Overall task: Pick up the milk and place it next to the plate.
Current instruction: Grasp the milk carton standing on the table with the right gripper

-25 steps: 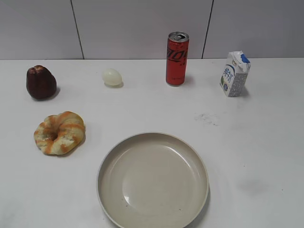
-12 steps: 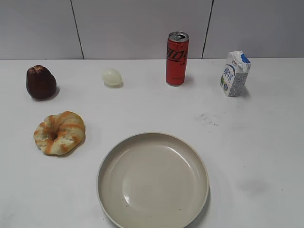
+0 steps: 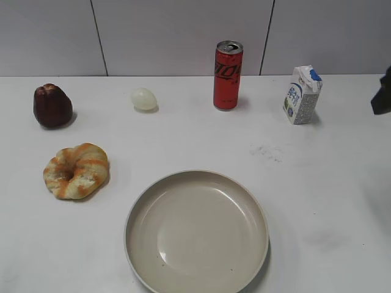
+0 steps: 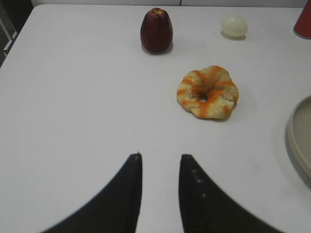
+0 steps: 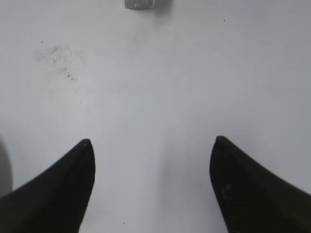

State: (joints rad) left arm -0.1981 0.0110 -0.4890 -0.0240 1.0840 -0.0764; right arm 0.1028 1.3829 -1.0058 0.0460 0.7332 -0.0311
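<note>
The milk, a small white carton with a blue top, stands upright at the back right of the table. Only its base shows at the top edge of the right wrist view. The beige plate lies at the front centre; its rim shows at the right edge of the left wrist view. My right gripper is wide open and empty, well short of the milk; a dark part of that arm shows at the right edge. My left gripper is open a little and empty over bare table.
A tall red soda can stands left of the milk. A pale egg, a dark red apple and a striped ring-shaped bread lie on the left. A smudge marks the table between plate and milk.
A dark part of my right arm has come into the exterior view at the right edge. Nothing on the table has moved.
</note>
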